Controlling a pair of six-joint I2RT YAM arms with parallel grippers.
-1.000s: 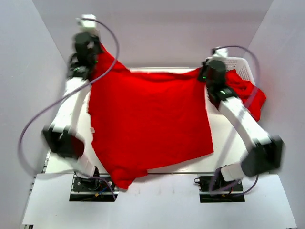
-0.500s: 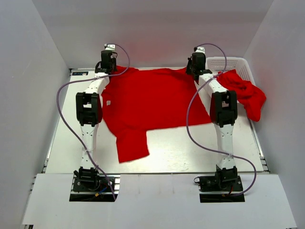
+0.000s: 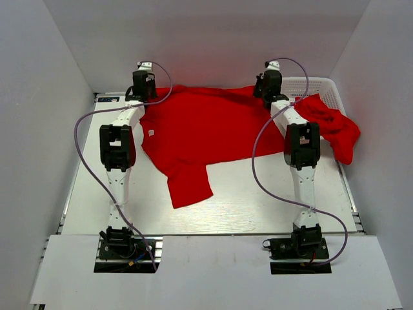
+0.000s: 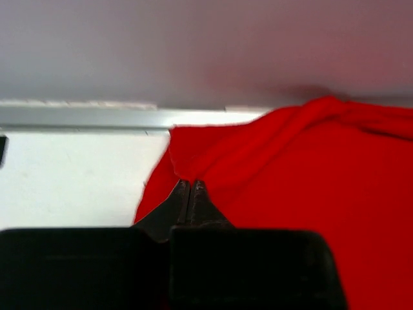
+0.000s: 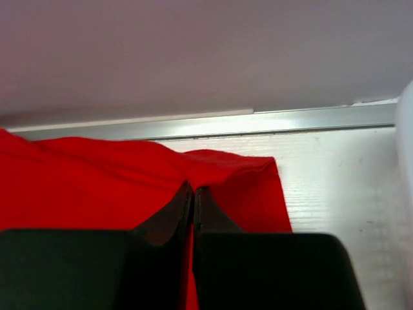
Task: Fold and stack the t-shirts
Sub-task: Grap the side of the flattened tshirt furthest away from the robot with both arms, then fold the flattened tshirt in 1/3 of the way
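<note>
A bright red t-shirt (image 3: 200,129) lies spread across the far half of the white table, one sleeve (image 3: 189,184) trailing toward the near side. My left gripper (image 3: 143,89) is shut on its far left corner; the left wrist view shows the cloth (image 4: 290,174) pinched between the closed tips (image 4: 189,184). My right gripper (image 3: 268,85) is shut on the far right corner, and the right wrist view shows the cloth (image 5: 97,181) bunched at the closed tips (image 5: 193,189). More red shirts (image 3: 332,126) hang over the basket at the right.
A white lattice basket (image 3: 313,87) stands at the far right corner. The back wall and the table's metal rear rail (image 5: 258,121) are just beyond both grippers. Both arms stretch full length over the table, purple cables looping beside them.
Both grippers have carried the shirt from raised in the air to the far edge and laid it down. The trailing sleeve has slid farther from the near edge.
</note>
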